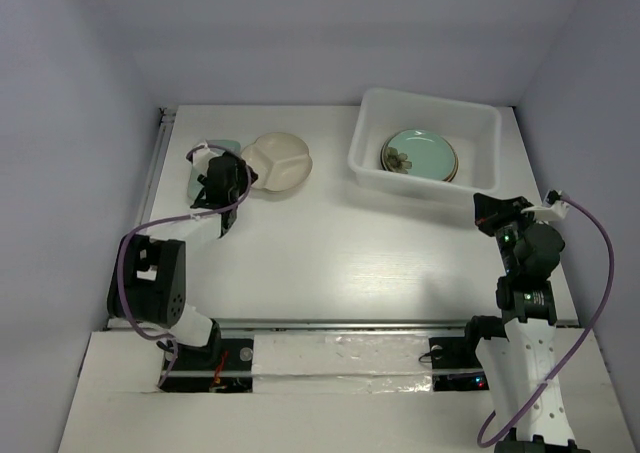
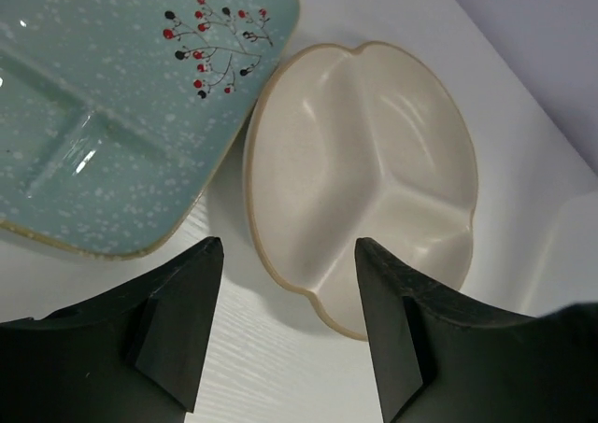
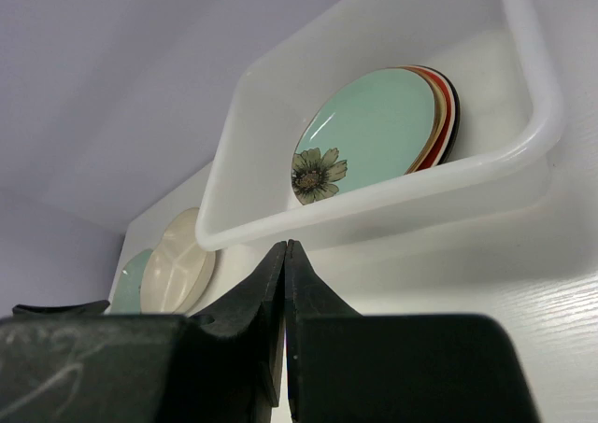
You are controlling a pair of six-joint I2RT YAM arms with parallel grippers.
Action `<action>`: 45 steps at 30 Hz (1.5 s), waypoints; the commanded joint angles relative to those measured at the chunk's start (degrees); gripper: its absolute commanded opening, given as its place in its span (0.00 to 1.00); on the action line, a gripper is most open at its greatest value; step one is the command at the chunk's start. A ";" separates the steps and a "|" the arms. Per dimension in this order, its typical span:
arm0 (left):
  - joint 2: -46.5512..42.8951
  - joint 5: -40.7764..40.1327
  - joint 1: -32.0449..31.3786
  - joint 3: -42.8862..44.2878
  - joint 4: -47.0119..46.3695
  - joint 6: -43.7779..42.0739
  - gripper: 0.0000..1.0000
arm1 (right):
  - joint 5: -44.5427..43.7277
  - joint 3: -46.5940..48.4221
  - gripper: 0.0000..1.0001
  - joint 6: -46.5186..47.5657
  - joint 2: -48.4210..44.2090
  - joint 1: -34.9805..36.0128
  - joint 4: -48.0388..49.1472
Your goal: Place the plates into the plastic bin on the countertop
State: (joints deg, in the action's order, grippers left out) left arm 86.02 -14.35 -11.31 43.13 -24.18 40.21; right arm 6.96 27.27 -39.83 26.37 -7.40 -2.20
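Note:
The plastic bin [image 1: 366, 163] stands at the back right and holds a stack of plates with the celadon green flower plate [image 1: 420, 154] on top; it also shows in the right wrist view [image 3: 374, 133]. The cream divided round plate [image 1: 282, 161] and the mint rectangular plate [image 1: 200, 163] lie on the countertop [image 1: 330, 253] at the back left. My left gripper [image 2: 288, 255] is open and empty, hovering just above the near edge of the cream plate [image 2: 364, 162], beside the mint plate [image 2: 121, 96]. My right gripper [image 3: 285, 255] is shut and empty, in front of the bin's near wall.
A metal rail [image 1: 155, 173] runs along the table's left edge. Grey walls close the back and sides. The arm bases and cables sit at the near edge.

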 commanded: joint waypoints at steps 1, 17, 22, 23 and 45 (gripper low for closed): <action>3.36 -0.07 0.59 2.39 -2.36 2.42 0.56 | 0.95 0.59 0.06 0.81 0.00 0.37 3.24; 17.42 1.69 1.12 12.76 1.07 3.03 0.41 | 1.30 0.59 0.06 0.72 0.35 0.37 3.43; 18.49 0.46 1.12 12.15 0.54 2.77 0.44 | 1.39 0.59 0.06 0.72 0.53 0.37 3.60; 18.14 0.81 1.12 11.80 0.11 2.60 0.45 | 1.39 0.59 0.06 0.72 0.61 0.37 3.69; 10.30 -2.00 -1.26 2.04 -3.24 5.23 0.52 | 2.18 0.42 0.06 0.46 0.61 0.37 3.95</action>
State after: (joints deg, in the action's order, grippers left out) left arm 94.87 -15.84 -12.49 45.45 -27.20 44.23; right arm 8.40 27.27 -39.86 27.09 -7.40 -1.85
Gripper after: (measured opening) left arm 0.522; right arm 0.057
